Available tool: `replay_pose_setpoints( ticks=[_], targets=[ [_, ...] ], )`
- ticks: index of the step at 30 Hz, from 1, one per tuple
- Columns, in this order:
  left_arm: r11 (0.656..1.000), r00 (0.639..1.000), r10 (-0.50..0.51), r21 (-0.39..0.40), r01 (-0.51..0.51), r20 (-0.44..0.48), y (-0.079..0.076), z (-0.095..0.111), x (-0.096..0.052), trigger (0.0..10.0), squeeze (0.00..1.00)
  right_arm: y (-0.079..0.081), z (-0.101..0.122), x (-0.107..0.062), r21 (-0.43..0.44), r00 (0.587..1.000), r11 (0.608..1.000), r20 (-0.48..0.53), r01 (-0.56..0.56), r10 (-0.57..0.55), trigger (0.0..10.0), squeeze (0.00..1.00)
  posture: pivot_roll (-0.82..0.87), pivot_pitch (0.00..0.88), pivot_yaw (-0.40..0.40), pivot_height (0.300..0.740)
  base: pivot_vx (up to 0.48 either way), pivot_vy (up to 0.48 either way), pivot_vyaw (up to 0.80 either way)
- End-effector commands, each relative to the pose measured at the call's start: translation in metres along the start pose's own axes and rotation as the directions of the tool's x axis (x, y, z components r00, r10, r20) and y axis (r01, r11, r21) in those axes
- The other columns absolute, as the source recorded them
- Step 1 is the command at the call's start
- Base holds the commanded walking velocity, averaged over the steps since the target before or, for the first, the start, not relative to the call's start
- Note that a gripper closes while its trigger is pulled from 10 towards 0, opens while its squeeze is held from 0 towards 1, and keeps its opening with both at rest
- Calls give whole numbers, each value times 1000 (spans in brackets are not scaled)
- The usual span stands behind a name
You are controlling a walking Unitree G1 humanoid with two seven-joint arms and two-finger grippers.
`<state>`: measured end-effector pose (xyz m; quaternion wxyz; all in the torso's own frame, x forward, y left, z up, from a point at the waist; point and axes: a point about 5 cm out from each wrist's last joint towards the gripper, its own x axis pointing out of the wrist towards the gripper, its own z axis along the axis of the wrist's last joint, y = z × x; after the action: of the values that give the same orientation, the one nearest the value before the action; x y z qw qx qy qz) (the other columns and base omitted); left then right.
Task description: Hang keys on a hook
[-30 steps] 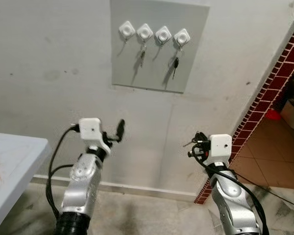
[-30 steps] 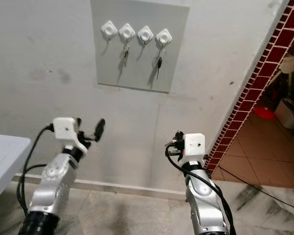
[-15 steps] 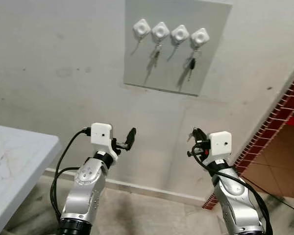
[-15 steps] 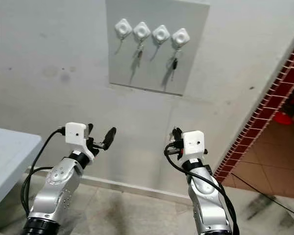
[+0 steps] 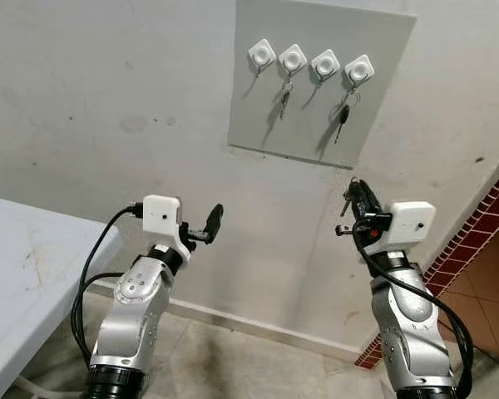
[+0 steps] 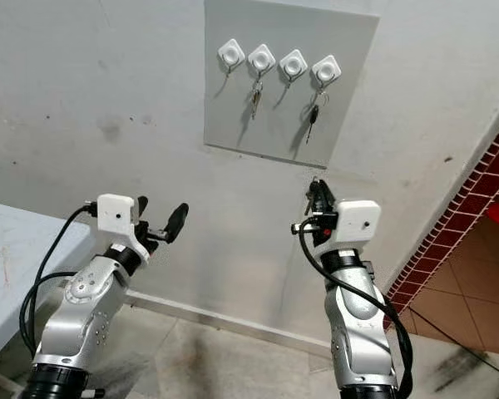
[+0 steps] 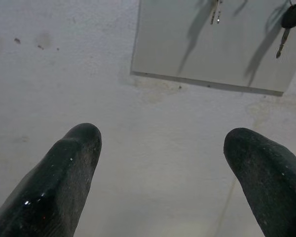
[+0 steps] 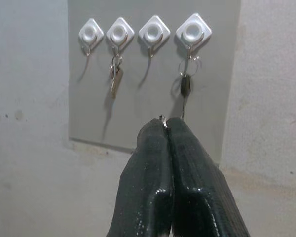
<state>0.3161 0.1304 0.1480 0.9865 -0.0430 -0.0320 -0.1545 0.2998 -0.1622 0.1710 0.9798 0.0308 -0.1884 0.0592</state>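
Wall: pale plaster wall (image 5: 108, 100) faced the robot, with a red-tiled edge (image 5: 474, 241) at far right and a white worktop (image 5: 25, 274) at near left.
Board: grey panel (image 5: 382, 125) was fixed on the wall, carrying four white hooks (image 8: 118, 32) in a row.
Hooks: first hook (image 8: 89, 33) and third hook (image 8: 154, 29) were bare; a silver key (image 8: 115, 80) hung from the second, a black-headed key (image 8: 185, 86) from the fourth.
Right hand: right hand (image 8: 166, 123) was raised below the panel, fingers pressed together, pinching keys (image 5: 348, 195) whose small ring (image 8: 162, 118) peeked out at the tips.
Keys to hooks: below the row, apart from it.
Left hand: left hand (image 7: 163, 143) was lower, fingers spread wide with nothing between them, pointing at the wall under the panel.
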Motion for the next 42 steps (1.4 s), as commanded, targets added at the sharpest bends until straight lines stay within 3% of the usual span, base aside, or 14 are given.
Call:
replay_pose_setpoints(
  ticks=[1,42],
  targets=[
    [999,999,-33,9,33,21,-4,8,4,10000,0,-3,7,1,2,999,1000,31,19,-19,10000,0,26,0,-42,740,0,0,0],
    [999,999,-32,-18,33,32,-1,14,6,10000,0,3,6,-1,19,1000,1000,18,1,-1,10000,0,28,0,-44,740,0,0,0]
  ],
)
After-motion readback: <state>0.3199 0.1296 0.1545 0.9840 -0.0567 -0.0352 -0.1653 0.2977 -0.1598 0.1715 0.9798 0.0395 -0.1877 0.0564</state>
